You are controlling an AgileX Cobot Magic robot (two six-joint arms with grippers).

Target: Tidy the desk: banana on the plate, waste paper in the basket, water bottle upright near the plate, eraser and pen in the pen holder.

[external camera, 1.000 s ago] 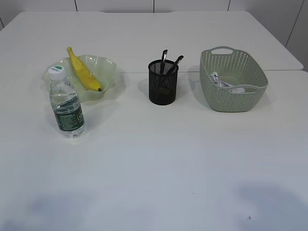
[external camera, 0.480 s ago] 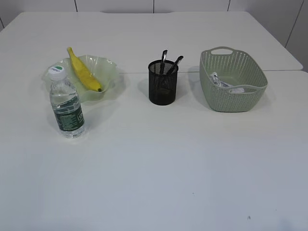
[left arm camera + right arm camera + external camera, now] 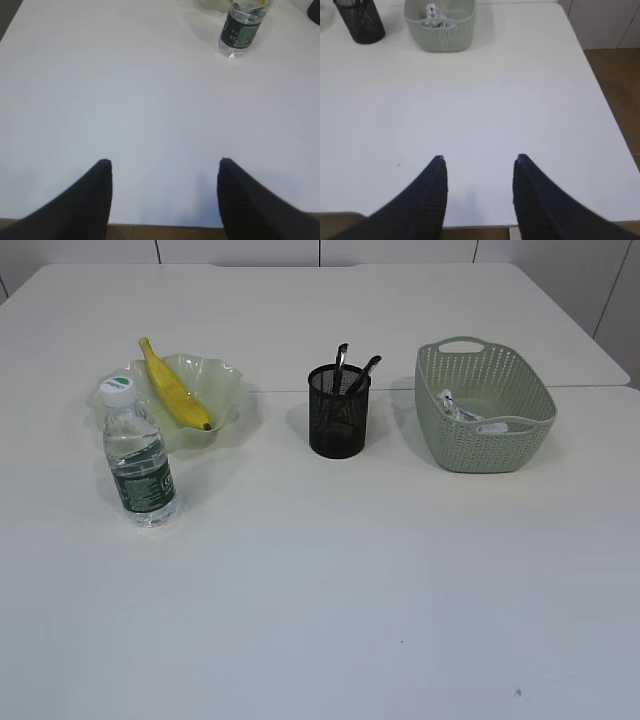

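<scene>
Desk looking tidy: water bottle (image 3: 241, 31) standing upright, lying far ahead-right of left gripper (image 3: 162, 172), nearer arm; both grippers hanging spread, empty; right gripper (image 3: 480, 167) moving.

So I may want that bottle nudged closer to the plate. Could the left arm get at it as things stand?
Probably yes. The left tool is open and empty over bare desk, and nothing lies between it and the upright water bottle ahead to its right. The plate sits just behind the bottle.
</scene>
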